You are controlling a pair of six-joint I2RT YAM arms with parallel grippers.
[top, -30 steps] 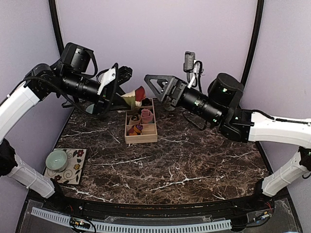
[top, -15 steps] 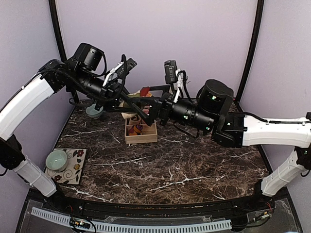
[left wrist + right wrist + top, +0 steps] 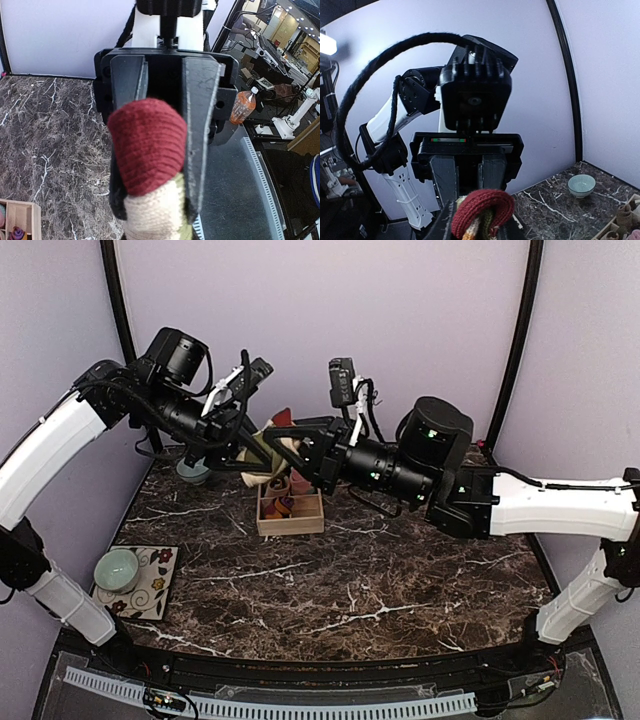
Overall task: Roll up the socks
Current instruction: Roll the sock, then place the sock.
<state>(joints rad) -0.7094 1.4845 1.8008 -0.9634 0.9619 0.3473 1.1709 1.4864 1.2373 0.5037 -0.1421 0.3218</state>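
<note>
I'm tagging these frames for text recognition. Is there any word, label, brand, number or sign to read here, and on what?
No legible text in any view.
The orange bottle in the background of the left wrist view: label too small and blurred to read.
The patterned mat: flowers only, no lettering.

Right arm: swung left, from well apart to meeting the left gripper [image 3: 248,443] above the wooden box [image 3: 290,525].
Right gripper [image 3: 284,446]: jaws, wide a second ago, now closed onto the red toe of the beige sock [image 3: 266,450].
Left arm: elbow raised, sock carried slightly higher.
</note>
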